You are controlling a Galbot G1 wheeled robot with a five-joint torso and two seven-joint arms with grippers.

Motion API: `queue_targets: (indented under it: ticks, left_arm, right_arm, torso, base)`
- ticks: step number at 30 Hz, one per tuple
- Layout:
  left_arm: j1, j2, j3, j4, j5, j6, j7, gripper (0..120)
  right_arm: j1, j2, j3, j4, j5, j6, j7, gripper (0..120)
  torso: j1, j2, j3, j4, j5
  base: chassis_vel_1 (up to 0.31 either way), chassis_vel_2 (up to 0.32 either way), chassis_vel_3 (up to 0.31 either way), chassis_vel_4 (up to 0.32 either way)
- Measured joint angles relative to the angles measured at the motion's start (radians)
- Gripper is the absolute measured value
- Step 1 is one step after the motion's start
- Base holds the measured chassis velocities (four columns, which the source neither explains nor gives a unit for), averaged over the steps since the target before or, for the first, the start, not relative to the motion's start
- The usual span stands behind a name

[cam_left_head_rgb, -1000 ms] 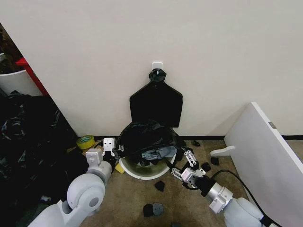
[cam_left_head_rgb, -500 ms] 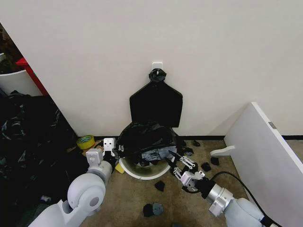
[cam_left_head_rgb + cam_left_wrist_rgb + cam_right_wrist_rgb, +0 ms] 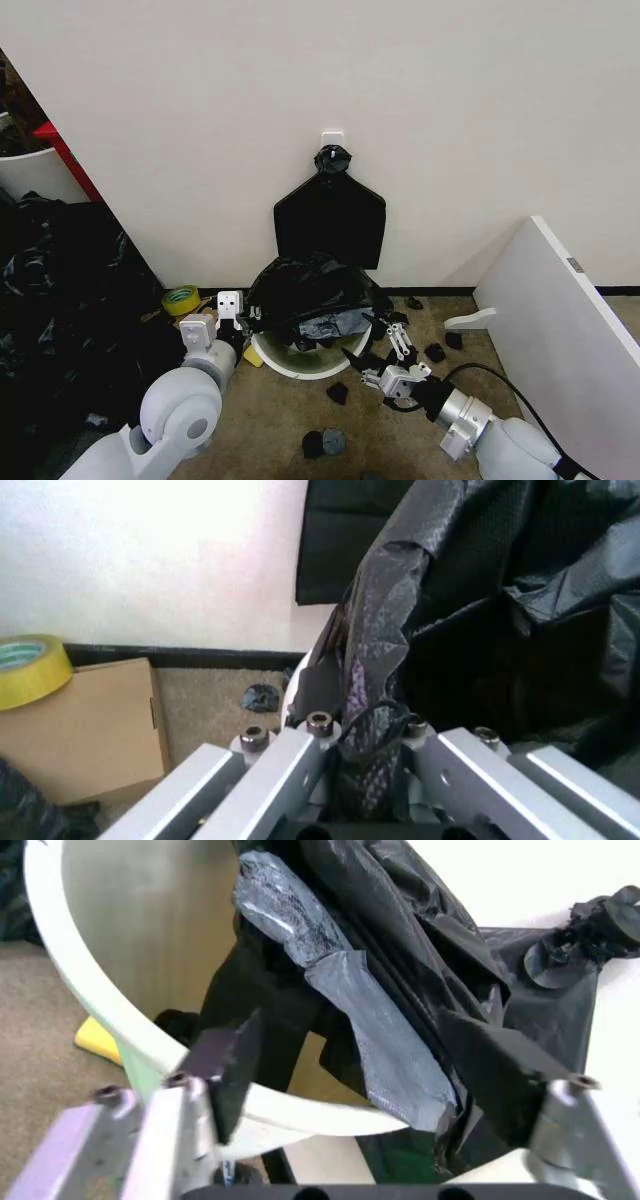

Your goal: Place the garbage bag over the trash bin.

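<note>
The garbage bag [image 3: 312, 290] drapes over the far side of the trash bin [image 3: 300, 362] by the wall. My left gripper [image 3: 365, 739] pinches its edge at the rim; my right gripper [image 3: 385, 1065] is spread wide around the near rim.

Left gripper [image 3: 225, 312] clamped closed; right gripper [image 3: 385, 352] spread wide.

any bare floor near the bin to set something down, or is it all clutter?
Bare carpet lies in front of the trash bin, between the left arm and the black scraps; more lies between the right gripper and the white board. Crowded: the left side, with the black pile, tape roll and left gripper holding the garbage bag.
</note>
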Motion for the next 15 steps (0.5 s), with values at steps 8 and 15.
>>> queue_targets:
  ticks: [8,15]
  left_arm:
    - [-0.001,0.000,0.003,-0.006,0.000,0.001,0.000,1]
    - [-0.006,-0.001,0.007,-0.003,-0.001,0.001,0.001,1]
  right_arm:
    - [0.001,0.013,-0.001,-0.004,-0.014,-0.011,0.032,36]
    - [0.004,0.026,-0.010,-0.018,-0.007,0.004,0.060,10]
  torso:
    - [0.000,0.000,0.000,-0.0001,0.0000]
    - [0.000,0.000,0.000,-0.0001,0.0000]
  base:
    - [0.000,0.000,0.000,0.000]
    - [0.000,0.000,0.000,0.000]
